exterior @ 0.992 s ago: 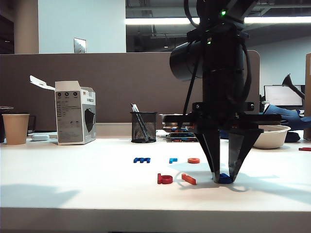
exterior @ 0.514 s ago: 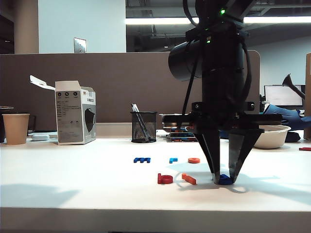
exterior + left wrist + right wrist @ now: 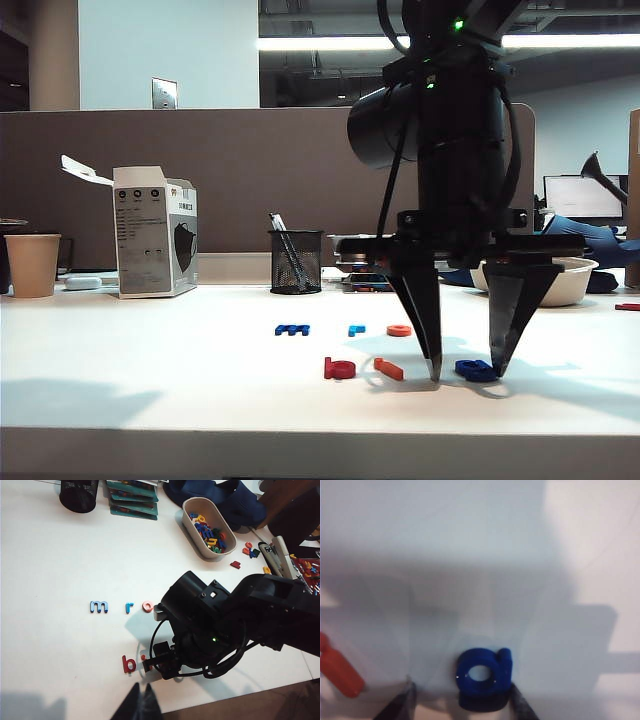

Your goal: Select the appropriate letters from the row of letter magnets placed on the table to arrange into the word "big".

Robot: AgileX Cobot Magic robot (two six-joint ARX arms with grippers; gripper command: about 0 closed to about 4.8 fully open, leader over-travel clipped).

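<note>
- While the right tool (image 3: 465, 372) stands point-down on the white table (image 3: 150, 370), its two fingers are spread wide, one to each side of the dark blue g (image 3: 476, 371), and they grip nothing.
- That g lies flat on the table between the fingertips; in the right wrist view it (image 3: 484, 677) sits closer to one tip than the other, though I cannot tell whether it touches.
- Just left of it in the exterior view lies the short orange bar (image 3: 389, 369), and left of that the dark red b (image 3: 339, 369) — the three sit near one another in a front line.
- Farther back on the table is a second line: the dark blue m (image 3: 292, 329), a small light-blue piece (image 3: 356, 330) and the orange ring (image 3: 399, 330).
- From the left wrist view the b (image 3: 128, 664) is clear, but the right arm hides most of the bar and all of the g.
- Only a dark sliver of the left tool (image 3: 142, 707) shows at the edge of its own camera — I cannot tell whether it is spread or clenched.
- Behind the letters stand a black mesh pen cup (image 3: 296, 261), a paper cup (image 3: 32, 265) and a small carton (image 3: 155, 232).
</note>
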